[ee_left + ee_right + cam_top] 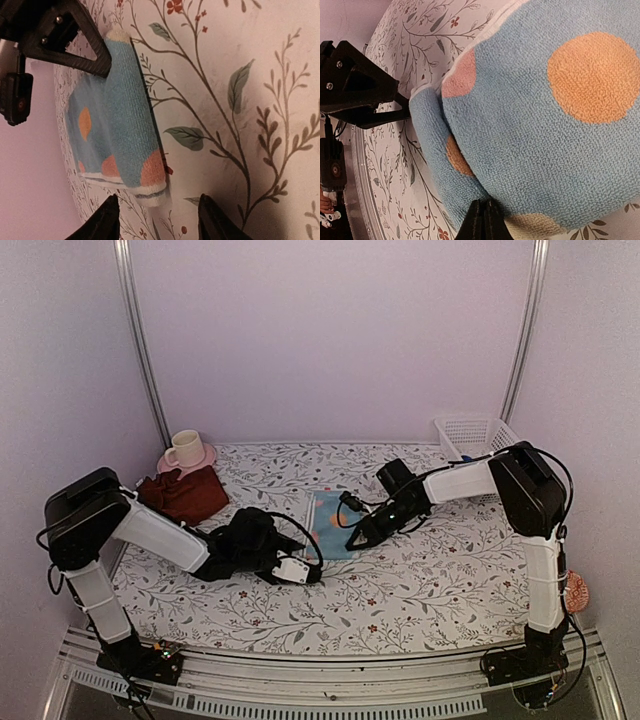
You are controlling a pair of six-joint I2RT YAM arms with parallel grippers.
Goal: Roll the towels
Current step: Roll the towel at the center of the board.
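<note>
Light-blue spotted terry towel lies between my claws: right claw clenched at its edge, left claw released, arms low.

Laboratory robot booth: plain walls, metal rails, left arm and right arm mounted at a table edge.

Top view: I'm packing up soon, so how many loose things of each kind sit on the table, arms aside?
Towels: 2 (blue towel, maroon towel)
Cup: 1
Saucer: 1
Basket: 1
Total: 5
</note>
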